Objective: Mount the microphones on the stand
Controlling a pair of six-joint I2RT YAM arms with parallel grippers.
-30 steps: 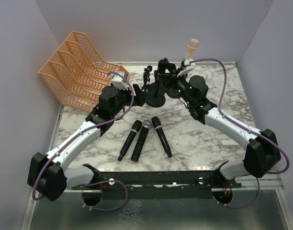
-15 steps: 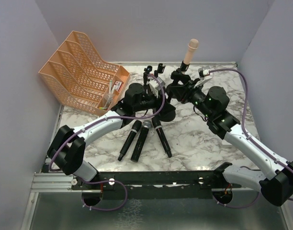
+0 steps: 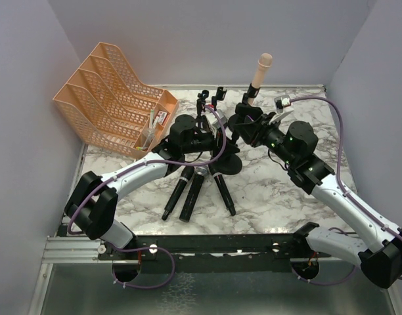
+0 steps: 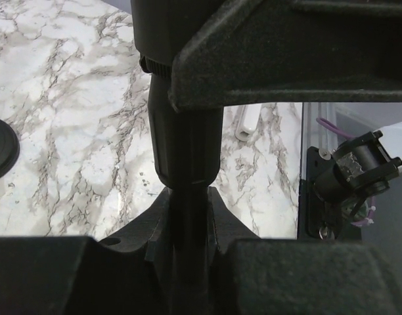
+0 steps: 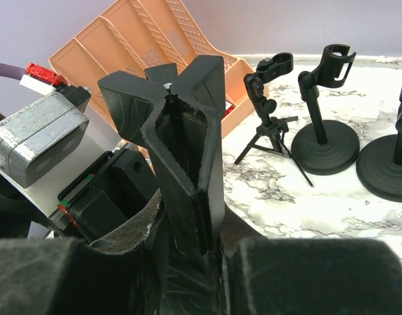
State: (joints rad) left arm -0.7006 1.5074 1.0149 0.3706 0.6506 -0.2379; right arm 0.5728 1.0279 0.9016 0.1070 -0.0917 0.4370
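Observation:
Three microphones lie side by side on the marble: a black one (image 3: 177, 191), a mesh-headed one (image 3: 193, 191) and another black one (image 3: 221, 187). Behind them the pale pink microphone (image 3: 261, 69) sticks up from a clip at the back. A black stand on a round base (image 3: 226, 165) is in the middle. My left gripper (image 3: 216, 140) (image 4: 188, 216) is shut on its pole (image 4: 186, 144). On top of that stand is the U-shaped clip (image 5: 188, 138), and my right gripper (image 3: 241, 125) (image 5: 188, 223) is shut on it.
An orange mesh file tray (image 3: 112, 92) fills the back left corner. Two small stands (image 3: 202, 103) (image 3: 219, 96) are at the back; the right wrist view shows a tripod stand (image 5: 270, 105) and a round-based stand (image 5: 326, 134). Grey walls enclose three sides.
My left arm swung in from the left and shut on the stand's pole. The stand's base slid toward me, up against the lying microphones. My right gripper stayed shut on the clip and shifted right.

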